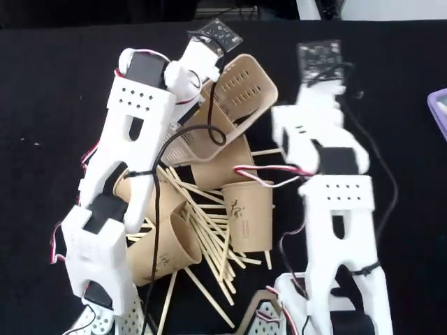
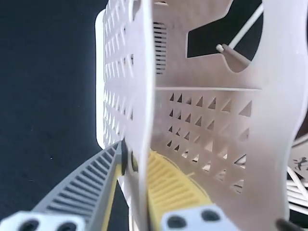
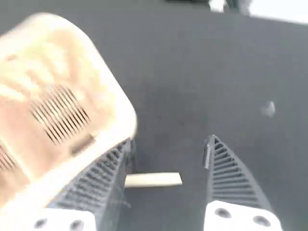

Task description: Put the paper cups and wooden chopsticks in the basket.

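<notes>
Early stage: basket [image 1: 244, 87] tipped and gripped; no load visible in it.

Left gripper [image 2: 131, 156] clamped on the basket wall, one finger inside, one outside; the inside that shows is bare; basket lies at 12 o'clock of the pile; paper cups [image 1: 249, 215] and wooden chopsticks [image 1: 209, 230] heaped at table [image 1: 56, 84] centre, all judged left to load; right gripper [image 3: 169, 144], jaws apart and empty, at 3 o'clock of the basket above a chopstick end [image 3: 153, 180]; open table at 9 and 12 o'clock; both arms crowd the pile from 6 o'clock.
</notes>
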